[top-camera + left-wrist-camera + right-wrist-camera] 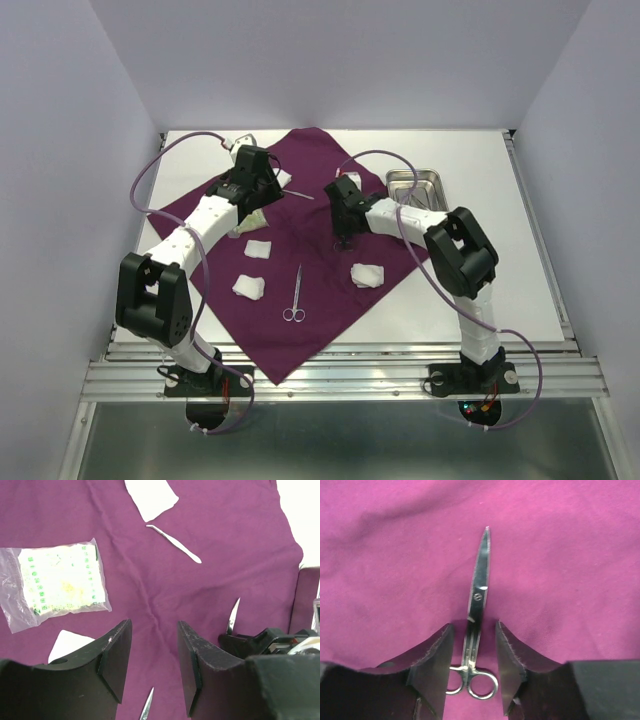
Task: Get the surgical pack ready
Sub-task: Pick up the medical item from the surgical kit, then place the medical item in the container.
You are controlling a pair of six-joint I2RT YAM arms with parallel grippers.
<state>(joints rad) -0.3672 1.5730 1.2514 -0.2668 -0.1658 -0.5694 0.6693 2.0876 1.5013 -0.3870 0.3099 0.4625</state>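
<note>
A deep-purple cloth wrap lies spread as a diamond on the white table, and most of the pack sits on it.

Four white gauze wads show in the top view. Two lie near the left arm and one lies nearer the right arm. The fourth is just beside the left gripper and partly hidden by it.

Two pairs of scissors can be counted. A long slim pair lies near the middle of the cloth with its finger rings toward the arm bases. A shorter pair lies flat on the cloth under the right arm.

A single pale, slender instrument rests near the far gauze wad. One clear plastic packet, its contents printed in green, lies on the cloth by the left arm.

The one container is a small rectangular steel tray. It stands on the bare table just beside the cloth's right corner. Something thin and metallic lies in it, too small to name or count.

The right gripper is lowered over the shorter scissors. Its fingers straddle the shanks just above the rings, with cloth visible on either side, so the jaws are spread and not pinching. The left gripper hangs over the cloth with its fingers spread and nothing between them.
</note>
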